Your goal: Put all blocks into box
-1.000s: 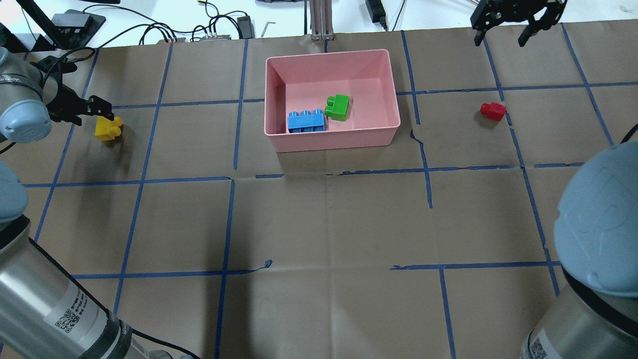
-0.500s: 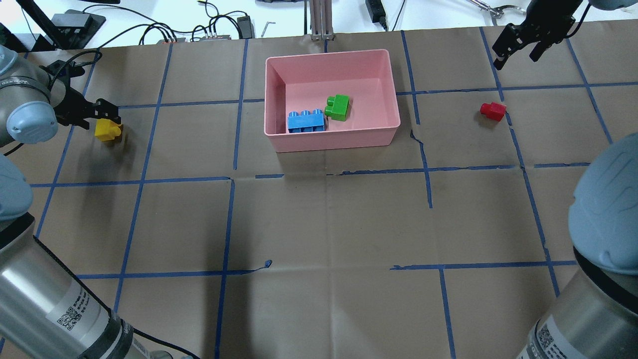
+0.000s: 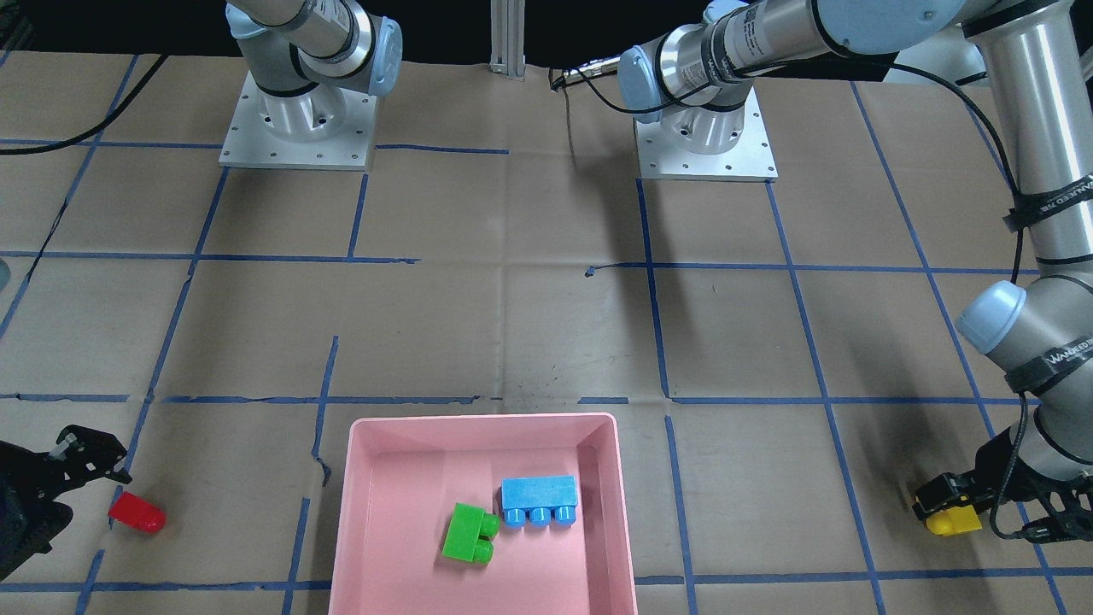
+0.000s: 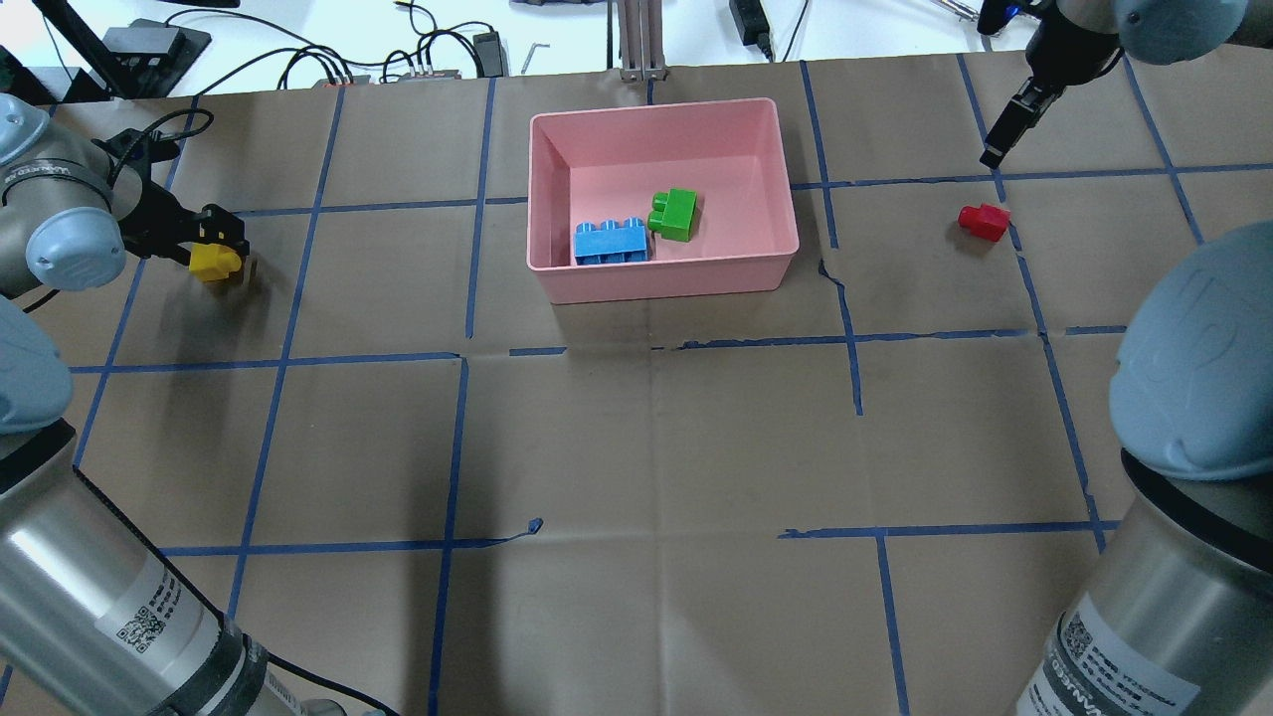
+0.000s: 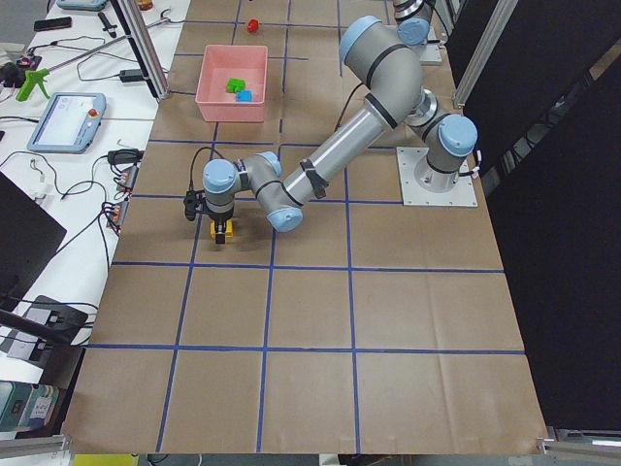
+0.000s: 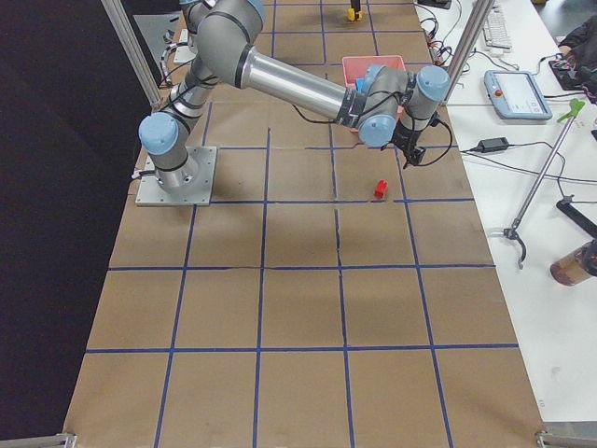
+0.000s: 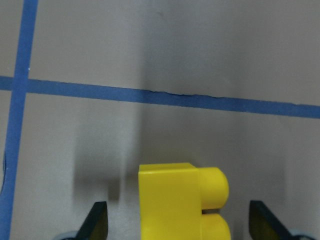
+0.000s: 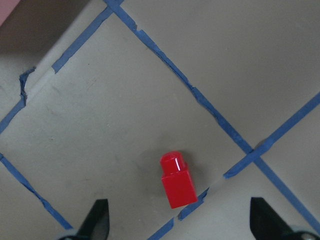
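The pink box [image 4: 666,281] stands at the table's far middle with the green block [image 4: 676,214] and the light blue block [image 4: 612,242] lying inside. The yellow block [image 4: 214,263] sits on the table at the far left. My left gripper [image 4: 221,244] is open and straddles it; in the left wrist view the yellow block [image 7: 180,202] lies between the two fingertips, not touched. The red block [image 4: 984,221] lies on the table right of the box. My right gripper [image 4: 1000,139] is open and hovers beyond and above it; the red block [image 8: 177,181] shows centred in the right wrist view.
Brown paper with blue tape grid lines covers the table [image 4: 656,447]. Cables and power supplies [image 4: 428,60] lie past the far edge. The two arm bases [image 3: 299,128] stand at the robot's side. A torn paper spot [image 4: 825,267] lies right of the box.
My left gripper has moved right and down around the yellow block. My right gripper has turned and moved down toward the red block. The blocks have not moved.
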`<state>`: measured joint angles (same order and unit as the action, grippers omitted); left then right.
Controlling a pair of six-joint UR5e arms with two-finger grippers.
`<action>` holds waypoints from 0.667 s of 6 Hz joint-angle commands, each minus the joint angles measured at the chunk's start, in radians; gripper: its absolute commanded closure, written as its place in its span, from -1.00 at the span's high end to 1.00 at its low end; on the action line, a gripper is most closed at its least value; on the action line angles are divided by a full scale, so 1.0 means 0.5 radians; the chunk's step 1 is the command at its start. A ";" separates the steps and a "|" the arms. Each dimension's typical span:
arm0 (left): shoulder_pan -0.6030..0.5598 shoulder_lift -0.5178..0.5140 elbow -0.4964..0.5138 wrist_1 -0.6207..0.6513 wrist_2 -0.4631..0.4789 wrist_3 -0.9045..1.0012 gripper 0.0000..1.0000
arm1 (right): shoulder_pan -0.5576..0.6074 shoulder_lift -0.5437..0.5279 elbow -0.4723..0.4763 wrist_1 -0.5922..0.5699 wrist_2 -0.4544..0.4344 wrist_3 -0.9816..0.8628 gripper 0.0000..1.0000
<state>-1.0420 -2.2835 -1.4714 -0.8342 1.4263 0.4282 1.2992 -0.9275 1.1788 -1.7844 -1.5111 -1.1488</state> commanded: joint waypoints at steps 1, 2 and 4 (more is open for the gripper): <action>-0.045 0.029 0.025 -0.150 0.119 -0.028 0.18 | 0.000 0.069 0.123 -0.282 0.003 -0.291 0.99; -0.048 0.048 0.040 -0.297 0.263 -0.083 -0.24 | 0.000 0.069 0.304 -0.552 0.006 -0.356 0.99; -0.054 0.100 0.047 -0.432 0.340 -0.220 -1.00 | -0.003 0.069 0.602 -0.875 -0.009 -0.430 0.99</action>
<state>-1.0667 -2.2495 -1.4509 -1.0103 1.5690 0.3665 1.2990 -0.8925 1.4137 -2.1392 -1.5088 -1.3480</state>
